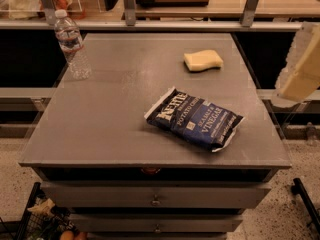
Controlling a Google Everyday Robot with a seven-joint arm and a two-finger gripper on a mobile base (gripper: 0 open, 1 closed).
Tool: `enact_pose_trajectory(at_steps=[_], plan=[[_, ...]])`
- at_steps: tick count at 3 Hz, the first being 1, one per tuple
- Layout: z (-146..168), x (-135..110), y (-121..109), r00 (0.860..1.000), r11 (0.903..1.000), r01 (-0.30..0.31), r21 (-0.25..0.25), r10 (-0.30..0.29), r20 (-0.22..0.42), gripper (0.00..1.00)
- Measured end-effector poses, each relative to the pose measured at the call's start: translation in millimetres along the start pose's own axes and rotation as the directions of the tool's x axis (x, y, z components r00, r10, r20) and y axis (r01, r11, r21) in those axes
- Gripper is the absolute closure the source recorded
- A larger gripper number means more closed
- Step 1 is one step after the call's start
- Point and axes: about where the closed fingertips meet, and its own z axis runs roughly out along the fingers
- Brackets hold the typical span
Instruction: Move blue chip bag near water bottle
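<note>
The blue chip bag lies flat on the grey table top, right of centre and near the front edge, with its white "Kettle" lettering facing up. The water bottle stands at the far left of the table, well away from the bag. It is clear, with a white cap and a white-and-red label. My gripper shows as a pale blurred shape at the right edge of the camera view. It is raised above the table's right side, up and to the right of the bag, and touches nothing.
A pale yellow sponge lies at the back right of the table. Drawers sit under the table top. A rail and shelf run behind the table. A wire basket stands on the floor at the front left.
</note>
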Motion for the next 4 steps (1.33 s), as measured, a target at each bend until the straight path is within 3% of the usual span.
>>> enact_pose_trajectory(at_steps=[2, 3, 4], plan=[[1.3, -1.0, 0.5, 1.0, 1.0, -0.001, -0.003, 0.001, 0.0, 0.0], [49.5, -7.1, 8.5, 0.999, 0.9964, -0.031, -0.079, 0.032, 0.012, 0.0], [108.8, -13.3, 17.0, 0.997, 0.9841, -0.07, -0.163, 0.074, 0.017, 0.0]])
